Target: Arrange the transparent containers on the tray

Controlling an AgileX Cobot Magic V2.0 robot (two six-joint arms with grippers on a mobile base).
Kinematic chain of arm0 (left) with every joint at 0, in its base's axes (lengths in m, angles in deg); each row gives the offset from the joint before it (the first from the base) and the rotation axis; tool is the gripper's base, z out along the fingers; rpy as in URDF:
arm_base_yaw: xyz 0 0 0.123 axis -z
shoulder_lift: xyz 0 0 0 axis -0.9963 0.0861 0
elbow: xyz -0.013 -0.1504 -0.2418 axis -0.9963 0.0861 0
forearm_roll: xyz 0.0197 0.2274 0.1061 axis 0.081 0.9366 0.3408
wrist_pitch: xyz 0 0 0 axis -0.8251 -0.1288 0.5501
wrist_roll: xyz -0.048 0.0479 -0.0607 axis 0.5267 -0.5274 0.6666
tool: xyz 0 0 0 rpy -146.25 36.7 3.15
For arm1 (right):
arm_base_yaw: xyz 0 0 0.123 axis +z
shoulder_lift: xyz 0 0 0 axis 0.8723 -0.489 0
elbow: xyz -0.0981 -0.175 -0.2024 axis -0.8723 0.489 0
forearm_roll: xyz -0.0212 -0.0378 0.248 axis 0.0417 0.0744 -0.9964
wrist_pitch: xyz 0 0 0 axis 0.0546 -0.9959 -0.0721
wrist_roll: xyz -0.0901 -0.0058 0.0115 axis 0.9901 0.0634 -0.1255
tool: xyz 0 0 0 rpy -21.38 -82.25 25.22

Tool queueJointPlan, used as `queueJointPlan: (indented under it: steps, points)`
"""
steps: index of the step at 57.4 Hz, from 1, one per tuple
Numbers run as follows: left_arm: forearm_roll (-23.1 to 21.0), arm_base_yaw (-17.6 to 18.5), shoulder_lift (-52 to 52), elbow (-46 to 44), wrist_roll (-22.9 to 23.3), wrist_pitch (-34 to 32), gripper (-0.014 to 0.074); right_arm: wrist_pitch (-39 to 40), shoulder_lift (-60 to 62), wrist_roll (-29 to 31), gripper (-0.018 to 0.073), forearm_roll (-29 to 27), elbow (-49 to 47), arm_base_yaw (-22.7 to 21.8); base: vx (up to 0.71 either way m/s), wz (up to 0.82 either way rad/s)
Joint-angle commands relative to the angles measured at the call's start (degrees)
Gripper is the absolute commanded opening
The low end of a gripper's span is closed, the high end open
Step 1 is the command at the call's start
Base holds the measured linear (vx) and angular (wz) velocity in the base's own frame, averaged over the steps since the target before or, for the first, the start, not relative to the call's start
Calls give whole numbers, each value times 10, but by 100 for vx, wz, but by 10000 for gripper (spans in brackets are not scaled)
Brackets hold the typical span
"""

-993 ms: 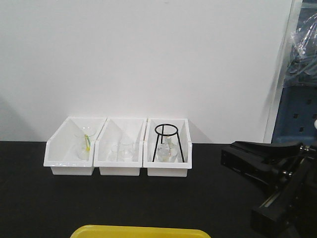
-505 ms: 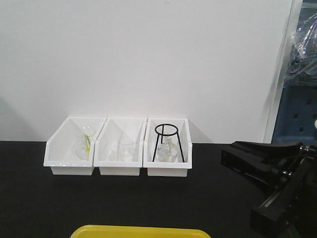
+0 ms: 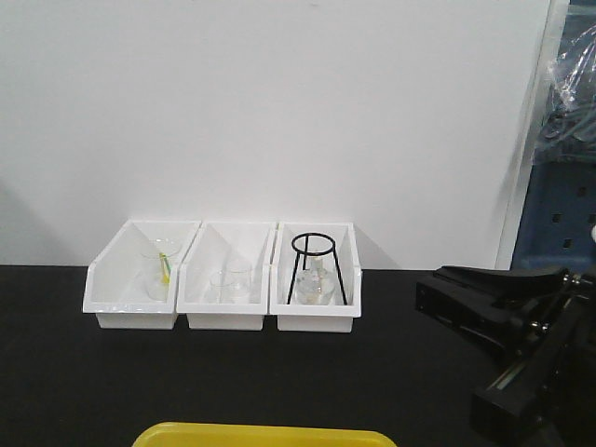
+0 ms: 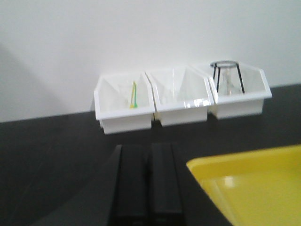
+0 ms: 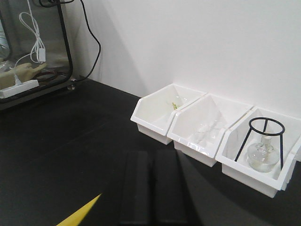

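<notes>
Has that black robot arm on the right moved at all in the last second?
No. In the front view the right arm sits in the same spot relative to the rightmost white bin and the table edge.

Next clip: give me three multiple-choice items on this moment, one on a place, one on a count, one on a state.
1. Where does the black wire ring stand sit?
A. left bin
B. middle bin
C. right bin

2. How many white open-front plastic bins line the wall?
A. two
B. three
C. four

3. What lies on the flat yellow plastic tray?
A. nothing visible
B. a flask
C. the stand

Key: C, the stand rises from the right-hand bin in the front view. B, three bins stand side by side. A, the tray's visible part is bare.
</notes>
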Motion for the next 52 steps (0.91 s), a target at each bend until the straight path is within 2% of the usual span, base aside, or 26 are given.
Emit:
queueJointPlan:
  steps: [1,9,52]
  points:
    - [-20,-10,-2,18,-3,-50,-7,26,5,5,-13,-10,-18,-2,0,0]
    - [-2,-10,-2,19,-3,-36,-7,26,4,5,-13,-10,-18,-2,0,0]
    - [-7,-10,-2,19,-3,-35,-7,26,4,5,-13,-10,-18,-2,0,0]
